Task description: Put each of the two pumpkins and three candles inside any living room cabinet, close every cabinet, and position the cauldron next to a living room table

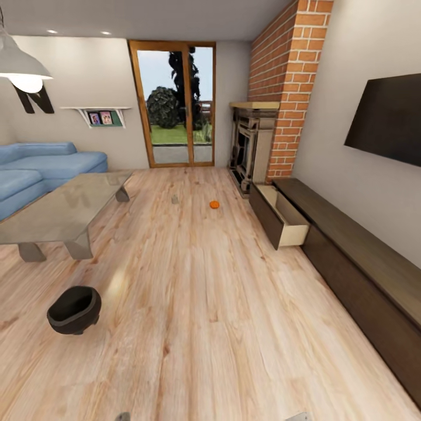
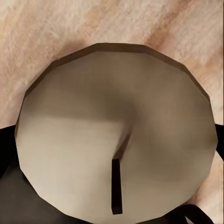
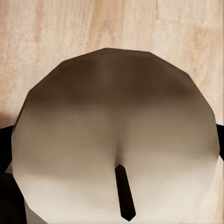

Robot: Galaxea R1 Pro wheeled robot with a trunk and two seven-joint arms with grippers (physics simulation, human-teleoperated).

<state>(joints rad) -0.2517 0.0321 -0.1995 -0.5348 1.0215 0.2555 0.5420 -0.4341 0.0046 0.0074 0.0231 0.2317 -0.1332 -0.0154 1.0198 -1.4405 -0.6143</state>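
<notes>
Grippers: I see a faceted beige candle (image 2: pixel 116 135) close up at the left, another (image 3: pixel 116 135) at the right; grip state unclear. Ribbed orange pumpkin (image 1: pixel 214 204) on plank floor, round black cauldron (image 1: pixel 74 309) near glass table (image 1: pixel 58 213).

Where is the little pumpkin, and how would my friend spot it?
Find the brick chimney with the fireplace at its foot. On the wood floor just in front sits the pumpkin, left of the open drawer. It is round and bright orange, while the candle nearby is grey.
</notes>
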